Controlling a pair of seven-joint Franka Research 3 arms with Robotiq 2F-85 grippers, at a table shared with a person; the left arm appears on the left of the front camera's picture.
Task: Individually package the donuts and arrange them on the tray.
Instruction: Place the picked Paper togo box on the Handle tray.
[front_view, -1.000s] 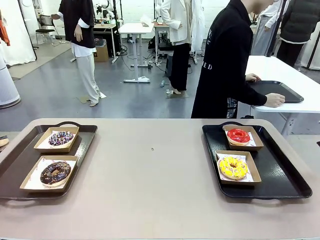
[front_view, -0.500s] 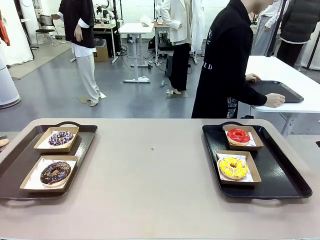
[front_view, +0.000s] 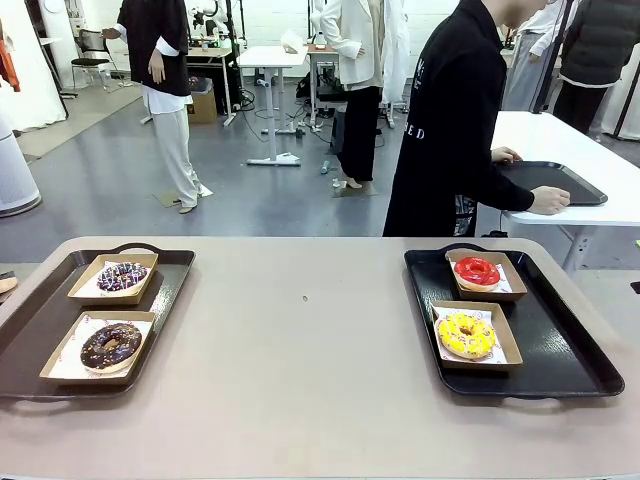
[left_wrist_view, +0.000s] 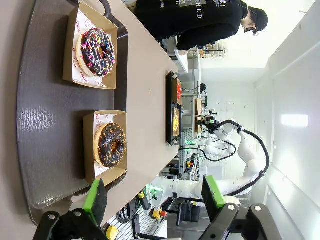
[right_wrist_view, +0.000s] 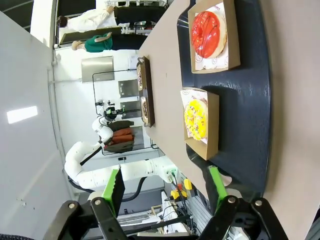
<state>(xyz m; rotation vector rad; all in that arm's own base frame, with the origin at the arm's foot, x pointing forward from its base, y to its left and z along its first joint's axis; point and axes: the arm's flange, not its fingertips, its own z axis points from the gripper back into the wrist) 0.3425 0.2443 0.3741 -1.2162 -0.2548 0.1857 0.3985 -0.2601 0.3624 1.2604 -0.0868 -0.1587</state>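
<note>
Donuts sit boxed on two dark trays at opposite ends of the tabletop. On the left tray (front_view: 40, 330), by the left edge, the sprinkled purple-dark donut (front_view: 122, 276) lies in an open cardboard box toward the far side, and the dark chocolate donut (front_view: 110, 345) lies in another box nearer the robot's edge, on white paper. On the right tray (front_view: 570, 350), by the right edge, the red glazed donut (front_view: 477, 271) rests in its box at the far end, and the yellow sprinkled donut (front_view: 466, 335) sits in the box (front_view: 500, 350) just in front of it, toward the near edge. The middle of the tabletop (front_view: 300, 370) between the trays is bare beige.

From the left wrist, the left hand (left_wrist_view: 155, 195) hangs released above the near end of its tray, green pads (left_wrist_view: 95, 196) spread wide with nothing between them. From the right wrist, the right hand (right_wrist_view: 165, 186) is likewise released, fingers apart and holding nothing, poised off the near end of the right tray.

Beyond the far edge a person in black (front_view: 450, 130) stands turned away, both hands on a dark tray (front_view: 555, 180) on a neighbouring white table (front_view: 610, 160).
</note>
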